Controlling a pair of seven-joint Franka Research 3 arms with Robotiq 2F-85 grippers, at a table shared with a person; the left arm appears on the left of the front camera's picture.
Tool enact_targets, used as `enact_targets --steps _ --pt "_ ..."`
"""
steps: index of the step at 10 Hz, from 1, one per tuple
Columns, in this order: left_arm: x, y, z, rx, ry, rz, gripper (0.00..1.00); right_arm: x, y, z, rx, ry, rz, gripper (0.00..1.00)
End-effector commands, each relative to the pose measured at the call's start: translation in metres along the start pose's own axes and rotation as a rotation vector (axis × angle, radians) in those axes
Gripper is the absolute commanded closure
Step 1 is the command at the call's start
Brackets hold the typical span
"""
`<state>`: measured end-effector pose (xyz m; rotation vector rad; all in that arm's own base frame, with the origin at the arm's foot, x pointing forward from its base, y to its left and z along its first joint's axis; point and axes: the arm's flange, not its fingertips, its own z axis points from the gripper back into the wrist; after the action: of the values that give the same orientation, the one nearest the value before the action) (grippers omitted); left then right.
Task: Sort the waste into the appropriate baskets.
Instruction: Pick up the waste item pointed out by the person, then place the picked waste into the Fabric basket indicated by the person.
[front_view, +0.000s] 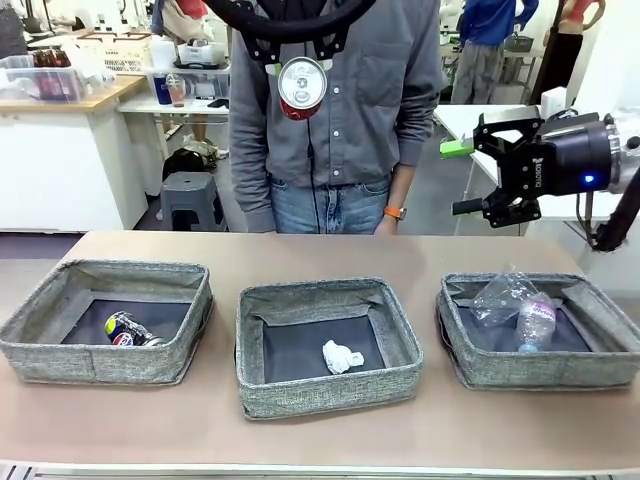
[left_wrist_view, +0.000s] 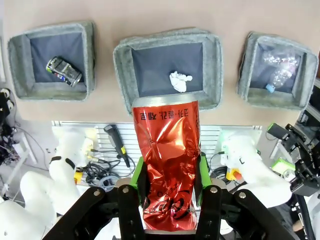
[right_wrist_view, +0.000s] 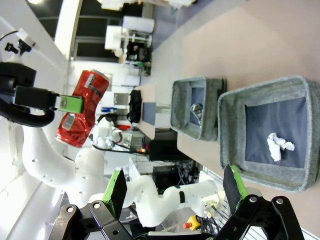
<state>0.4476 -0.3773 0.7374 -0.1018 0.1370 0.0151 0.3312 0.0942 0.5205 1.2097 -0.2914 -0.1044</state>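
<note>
Red can pinched endwise in my left jaws, high above the middle basket — can basket lies to the left. Right gripper spread, empty.

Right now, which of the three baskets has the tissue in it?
The middle basket: it holds the crumpled white tissue. The left basket holds a can, the right basket clear plastic.
</note>
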Motion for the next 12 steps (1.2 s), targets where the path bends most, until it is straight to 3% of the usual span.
enact_targets --steps 1,12 --pt "-0.0029 0.0007 0.0013 0.009 -0.016 0.011 0.57 0.0015 -0.0013 -0.0033 0.031 -0.01 0.017 0.0" --pt "-0.0029 0.0007 0.0013 0.009 -0.016 0.011 0.57 0.0015 -0.0013 -0.0033 0.031 -0.01 0.017 0.0"
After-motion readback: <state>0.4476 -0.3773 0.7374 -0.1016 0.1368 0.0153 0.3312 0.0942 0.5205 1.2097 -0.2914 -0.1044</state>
